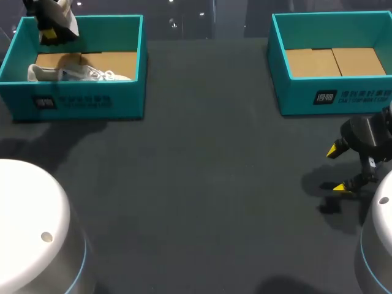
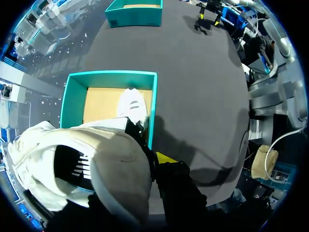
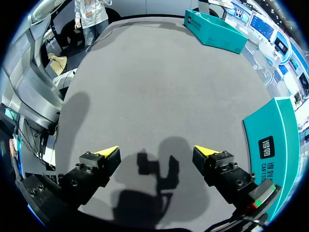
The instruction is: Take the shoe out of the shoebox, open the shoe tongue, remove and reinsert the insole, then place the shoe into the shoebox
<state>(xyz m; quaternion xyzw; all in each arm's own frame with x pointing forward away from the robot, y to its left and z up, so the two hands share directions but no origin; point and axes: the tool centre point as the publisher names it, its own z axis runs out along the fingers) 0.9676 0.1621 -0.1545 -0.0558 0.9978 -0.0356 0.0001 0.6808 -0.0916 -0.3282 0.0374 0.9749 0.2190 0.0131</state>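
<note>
Left gripper (image 1: 50, 33) clamps a white shoe (image 2: 111, 159), lifted above the left box (image 1: 79, 101), where a second shoe (image 1: 79, 73) lies. Right gripper (image 3: 157, 153) hangs over the table (image 1: 202, 184), fingers apart. Likely left: tongue, insole, reboxing.

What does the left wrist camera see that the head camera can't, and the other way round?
Only the left wrist view: the shoe close up, with its dark opening. Only the head view: the labels on the box fronts. Both: the white shoe in the left box, the right box, and the right gripper over the table.
</note>
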